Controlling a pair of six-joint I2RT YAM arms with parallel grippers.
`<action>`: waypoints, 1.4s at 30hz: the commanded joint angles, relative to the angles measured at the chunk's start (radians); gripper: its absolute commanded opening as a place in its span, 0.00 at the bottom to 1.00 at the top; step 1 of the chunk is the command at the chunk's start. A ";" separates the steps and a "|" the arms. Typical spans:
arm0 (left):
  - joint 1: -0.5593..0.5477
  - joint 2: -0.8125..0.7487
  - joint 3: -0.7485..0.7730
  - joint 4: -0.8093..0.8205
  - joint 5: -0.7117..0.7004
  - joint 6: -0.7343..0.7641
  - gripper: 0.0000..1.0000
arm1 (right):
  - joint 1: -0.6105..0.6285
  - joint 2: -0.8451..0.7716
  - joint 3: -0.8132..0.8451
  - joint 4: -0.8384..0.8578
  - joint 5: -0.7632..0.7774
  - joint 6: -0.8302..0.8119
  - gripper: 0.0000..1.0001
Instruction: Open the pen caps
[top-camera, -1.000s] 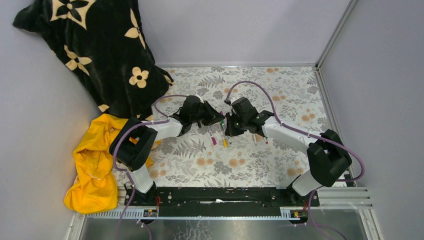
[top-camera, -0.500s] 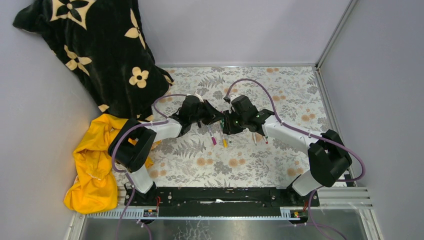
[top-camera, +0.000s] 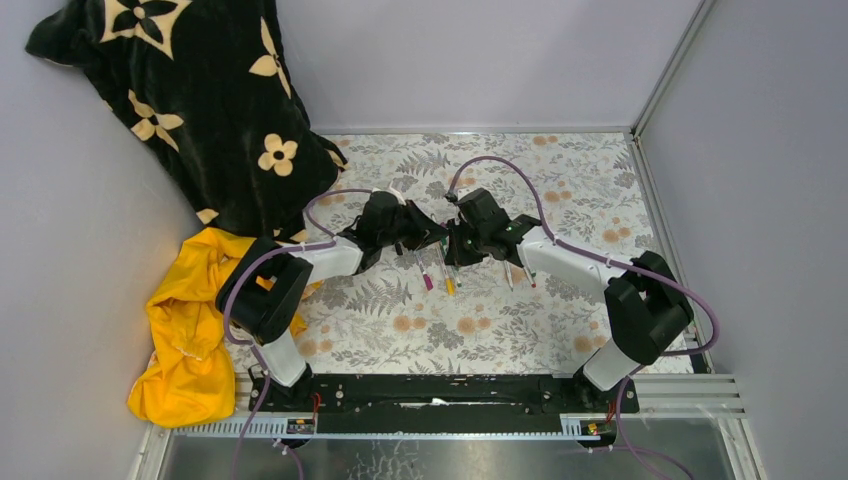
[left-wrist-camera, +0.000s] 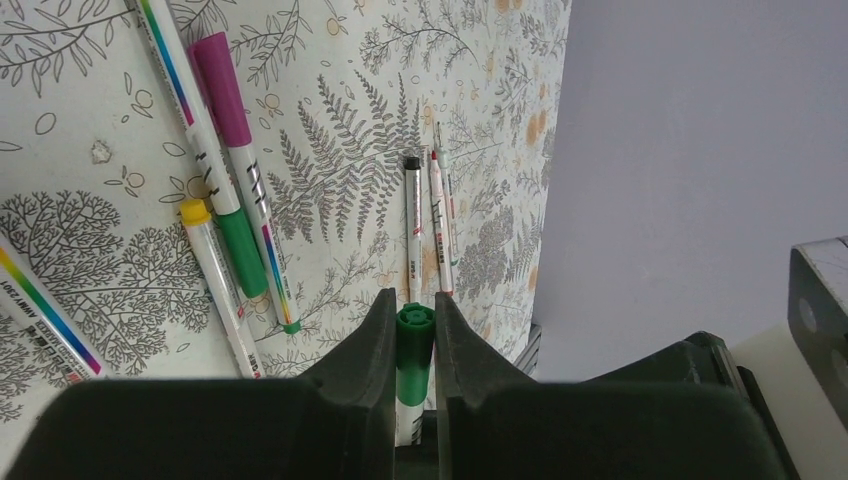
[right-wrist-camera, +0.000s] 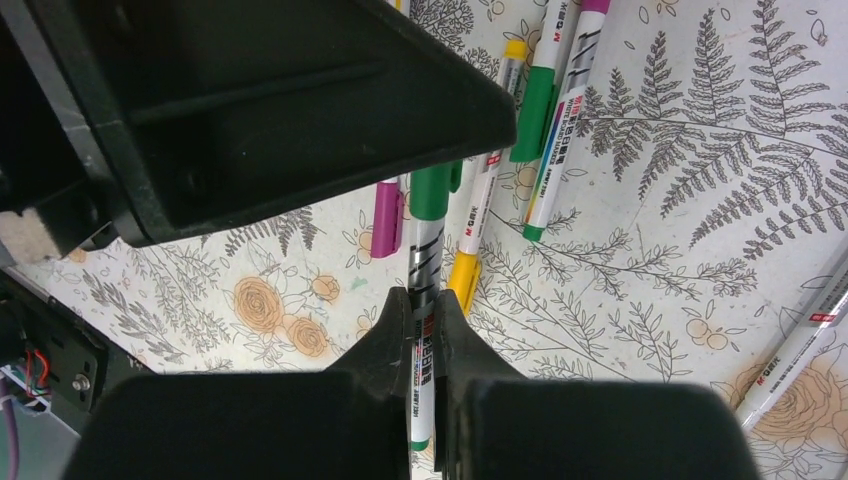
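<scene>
**One pen held at both ends above the table**

On the floral table (top-camera: 560, 200), near a black flowered blanket (top-camera: 190, 110) and a yellow cloth (top-camera: 190, 330), the arms meet. The left gripper (left-wrist-camera: 412, 305) is clenched on a green cap (left-wrist-camera: 414, 325). The right gripper (right-wrist-camera: 420, 300) pinches the same pen (right-wrist-camera: 424, 262) by its pale barrel — cap seated. Loose pens (left-wrist-camera: 222, 95) lie beneath.

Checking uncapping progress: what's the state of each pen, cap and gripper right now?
left gripper: shut on green cap.
right gripper: shut on barrel of held pen.
held pen: off the table, between both grippers, green cap on.
magenta-capped pen: lying on table, capped.
yellow-capped pen: lying on table, capped.
green-capped pen: lying on table, capped.
black-ended pen, red-ended pen: lying side by side; capped or not, cannot tell.
</scene>
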 joint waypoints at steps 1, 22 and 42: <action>-0.005 -0.052 -0.002 0.075 0.016 -0.031 0.00 | 0.011 0.014 0.045 0.041 -0.010 -0.003 0.00; 0.276 -0.021 0.050 -0.095 -0.097 0.066 0.00 | 0.011 -0.142 -0.153 0.000 0.015 0.032 0.00; 0.285 -0.029 0.029 -0.499 -0.343 0.204 0.21 | -0.007 0.042 -0.031 -0.085 0.395 0.016 0.00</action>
